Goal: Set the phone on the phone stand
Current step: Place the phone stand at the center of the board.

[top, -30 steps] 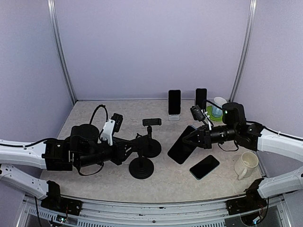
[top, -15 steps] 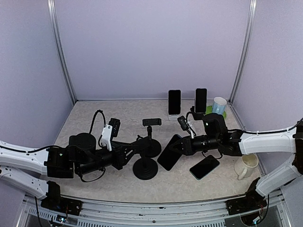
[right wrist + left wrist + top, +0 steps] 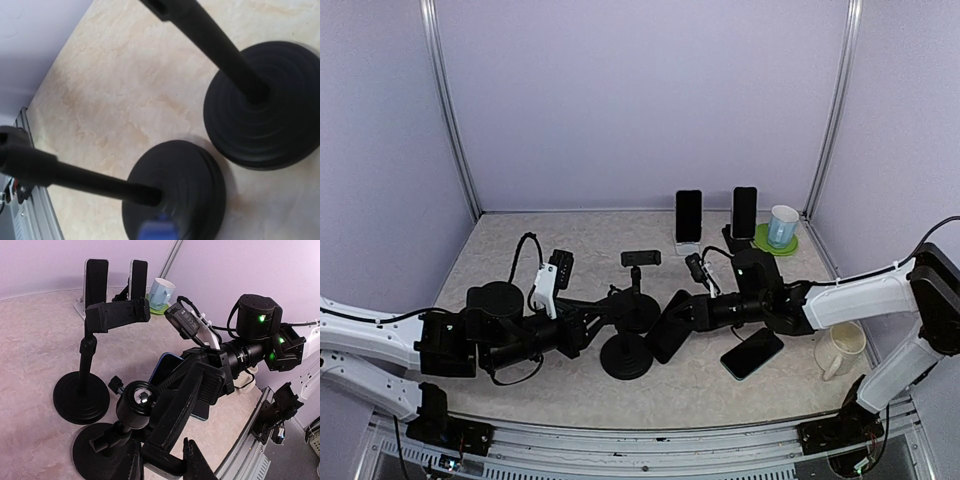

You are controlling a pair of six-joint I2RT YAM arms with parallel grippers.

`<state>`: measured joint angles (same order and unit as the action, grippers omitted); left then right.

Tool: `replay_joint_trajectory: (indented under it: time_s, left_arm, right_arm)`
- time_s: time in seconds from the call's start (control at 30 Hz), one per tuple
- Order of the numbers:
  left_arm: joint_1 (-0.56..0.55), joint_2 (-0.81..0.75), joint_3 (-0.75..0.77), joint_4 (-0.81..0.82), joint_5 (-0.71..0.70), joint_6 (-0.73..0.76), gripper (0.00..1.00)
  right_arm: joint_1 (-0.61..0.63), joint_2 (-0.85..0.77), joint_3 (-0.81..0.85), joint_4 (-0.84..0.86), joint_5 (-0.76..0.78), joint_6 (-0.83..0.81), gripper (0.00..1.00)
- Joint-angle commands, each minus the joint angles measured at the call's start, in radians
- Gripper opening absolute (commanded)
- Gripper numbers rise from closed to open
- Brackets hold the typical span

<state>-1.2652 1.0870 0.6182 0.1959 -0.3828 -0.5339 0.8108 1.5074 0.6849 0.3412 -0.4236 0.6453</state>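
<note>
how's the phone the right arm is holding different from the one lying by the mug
The held phone is clamped in the right gripper, up off the table; the loose phone lies untouched. The held phone is tilted, close to the near phone stand; the loose phone lies flat beside the mug. Both are dark slabs with black screens.

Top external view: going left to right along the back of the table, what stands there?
phone in white stand → phone in dark stand → blue cup on a green coaster
</note>
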Motion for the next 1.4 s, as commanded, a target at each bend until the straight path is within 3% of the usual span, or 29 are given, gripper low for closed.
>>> replay_joint_trajectory:
  time_s: [0.0, 0.47, 1.0, 1.37]
  left_arm:
    - [-0.006, 0.01, 0.049, 0.086, -0.027, 0.021, 0.1]
    - [-0.006, 0.028, 0.096, 0.033, -0.028, 0.02, 0.1]
    - [-0.001, 0.044, 0.213, -0.209, -0.049, 0.035, 0.09]
    - [0.002, 0.025, 0.299, -0.386, -0.086, 0.078, 0.09]
  right_arm:
    - [0.019, 0.045, 0.04, 0.079, 0.005, 0.02, 0.0]
    - [0.086, 0.107, 0.132, -0.116, 0.16, -0.058, 0.0]
    - [0.165, 0.224, 0.232, -0.332, 0.288, -0.118, 0.0]
    - [0.179, 0.228, 0.23, -0.354, 0.314, -0.115, 0.0]
